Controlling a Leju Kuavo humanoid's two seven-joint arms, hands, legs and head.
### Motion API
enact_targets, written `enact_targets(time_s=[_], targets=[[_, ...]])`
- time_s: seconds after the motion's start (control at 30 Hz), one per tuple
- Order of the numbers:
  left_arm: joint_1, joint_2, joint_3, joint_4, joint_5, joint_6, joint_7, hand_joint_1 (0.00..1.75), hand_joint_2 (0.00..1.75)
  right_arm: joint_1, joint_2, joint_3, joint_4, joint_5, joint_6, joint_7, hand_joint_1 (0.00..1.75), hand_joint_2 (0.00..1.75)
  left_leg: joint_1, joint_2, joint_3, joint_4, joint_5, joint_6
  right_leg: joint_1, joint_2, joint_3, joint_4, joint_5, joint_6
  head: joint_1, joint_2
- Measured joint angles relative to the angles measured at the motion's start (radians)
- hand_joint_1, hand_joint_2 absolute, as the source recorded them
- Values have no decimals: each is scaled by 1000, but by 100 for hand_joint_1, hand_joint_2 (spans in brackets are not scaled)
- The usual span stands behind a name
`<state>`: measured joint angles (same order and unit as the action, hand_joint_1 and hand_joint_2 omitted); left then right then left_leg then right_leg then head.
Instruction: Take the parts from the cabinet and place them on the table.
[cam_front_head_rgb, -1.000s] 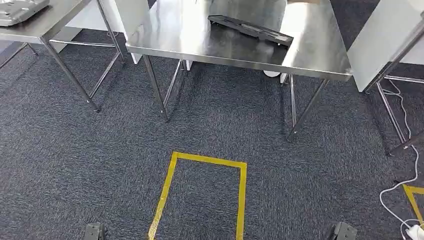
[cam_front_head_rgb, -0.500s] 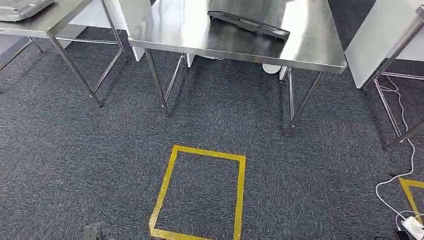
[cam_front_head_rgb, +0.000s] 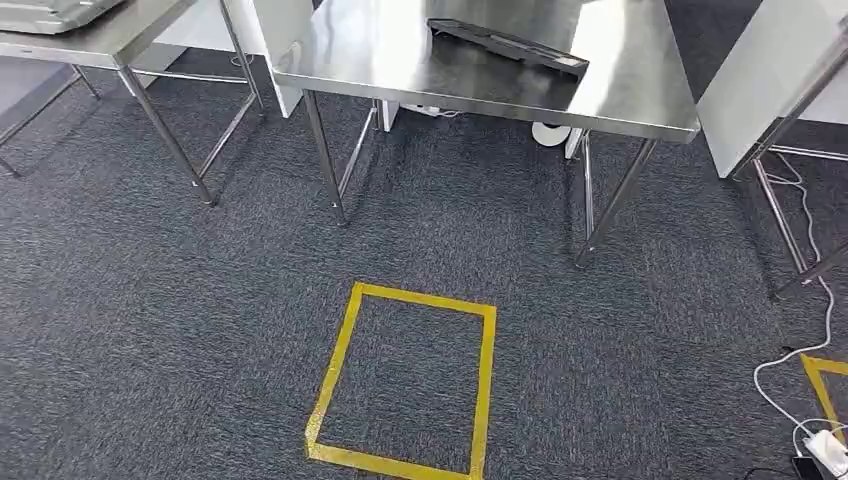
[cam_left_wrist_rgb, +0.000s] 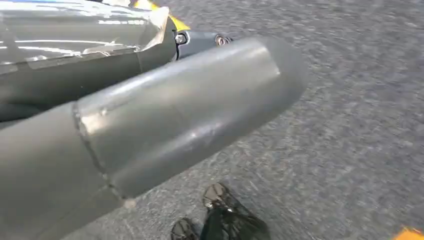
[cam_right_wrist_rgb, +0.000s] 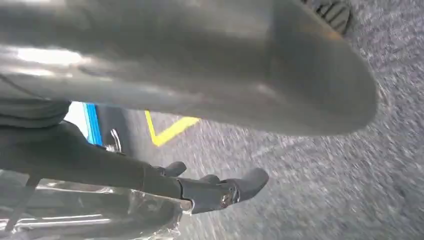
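A long black part (cam_front_head_rgb: 505, 47) lies flat on the steel table (cam_front_head_rgb: 640, 112) ahead of me, toward its far side. My left hand (cam_left_wrist_rgb: 165, 120) hangs over the grey carpet, its thick grey thumb stretched out and a dark fingertip (cam_left_wrist_rgb: 200, 40) straight beyond it, with nothing in its grasp. My right hand (cam_right_wrist_rgb: 200, 75) hangs the same way over the carpet, its dark fingers (cam_right_wrist_rgb: 220, 192) stretched out and apart from the thumb, holding nothing.
A second steel table (cam_front_head_rgb: 110, 42) stands at the left with a grey tray-like thing (cam_front_head_rgb: 50, 10) on it. A yellow tape square (cam_front_head_rgb: 345, 370) marks the carpet in front of me. White panels (cam_front_head_rgb: 770, 80), table legs and a white cable (cam_front_head_rgb: 800, 360) crowd the right.
The whole picture has shifted: the table and the tape square sit higher in the head view, so the camera moved. The black part stays put on the table.
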<state>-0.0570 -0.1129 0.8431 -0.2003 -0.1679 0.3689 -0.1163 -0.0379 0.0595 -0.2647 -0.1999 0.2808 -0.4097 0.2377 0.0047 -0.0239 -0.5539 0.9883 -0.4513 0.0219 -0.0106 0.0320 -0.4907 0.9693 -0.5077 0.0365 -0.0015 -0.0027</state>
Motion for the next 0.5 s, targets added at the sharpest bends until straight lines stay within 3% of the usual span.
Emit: enact_targets(time_s=[0.07, 0.1, 0.13, 0.17, 0.23, 0.27, 0.3, 0.33, 0.4, 0.43, 0.47, 0.5], targets=[[7, -5, 5, 1, 0, 1, 4, 0, 0, 0, 0, 13, 1, 12, -10, -5, 0, 0, 5, -10, -2, -3, 7, -12, 4, -11, -1, 2, 4, -9, 0, 0], [11, -8, 6, 2, 0, 3, 5, 0, 0, 0, 0, 18, 1, 18, -11, -13, 0, 0, 9, -11, -6, 6, 1, -16, -18, -20, 2, -5, 13, -22, 1, 0], [14, -12, 6, 4, 0, 3, 5, 0, 0, -2, -2, 21, 1, 20, -10, -21, 0, 0, 8, 1, -18, 31, -24, -19, -13, -29, 4, -5, 16, -27, -2, 0], [15, -14, 6, 5, -1, 4, 3, 0, 0, -2, -3, 25, 1, 23, -10, -23, 0, 0, 10, 9, -44, 87, -68, -21, -11, -36, 3, -4, 18, -39, -5, 0], [17, -17, 7, 6, -2, 11, -13, 0, 0, 1, -6, 35, 2, 26, -10, -33, 0, 0, 11, 11, -119, 258, -151, -30, -4, -57, -4, -3, 20, -41, -5, 0], [20, -18, 9, 6, -1, 16, -24, 0, 0, 2, -6, 37, 3, 29, -10, -37, 0, 0, 11, 12, -141, 311, -166, -33, -2, -67, -7, -2, 20, -41, -5, 0], [24, -19, 12, 6, 1, 21, -36, 0, 0, 2, -6, 39, 3, 31, -11, -39, 0, 0, 13, 16, -141, 320, -157, -33, -2, -76, -12, -1, 19, -41, -5, 0], [27, -19, 14, 6, 3, 27, -47, 0, 0, 1, -7, 41, 4, 34, -11, -40, 0, 0, 14, 20, -118, 280, -127, -33, -2, -85, -14, 1, 19, -40, -5, 0], [27, -20, 20, 6, 7, 44, -72, 0, 0, -3, -7, 43, 4, 35, -12, -46, 0, 0, 16, 46, -21, 105, -47, -31, -2, -103, -13, 5, 16, -39, -6, 0], [25, -20, 23, 6, 10, 52, -82, 0, 0, -6, -7, 43, 4, 36, -13, -48, 0, 0, 16, 89, 19, 35, -33, -28, 3, -108, -4, 10, 13, -35, -6, 0], [20, -23, 29, 6, 14, 63, -91, 0, 0, -6, -8, 44, 4, 37, -14, -50, 0, 0, 9, 90, 21, 19, -36, -21, 13, -115, -15, 18, 8, -27, -6, 0], [19, -25, 32, 6, 16, 72, -98, 0, 0, -7, -9, 44, 5, 37, -17, -50, 0, 0, 7, 79, 16, 21, -35, -14, 12, -121, -11, 15, 9, -24, 2, 0]])
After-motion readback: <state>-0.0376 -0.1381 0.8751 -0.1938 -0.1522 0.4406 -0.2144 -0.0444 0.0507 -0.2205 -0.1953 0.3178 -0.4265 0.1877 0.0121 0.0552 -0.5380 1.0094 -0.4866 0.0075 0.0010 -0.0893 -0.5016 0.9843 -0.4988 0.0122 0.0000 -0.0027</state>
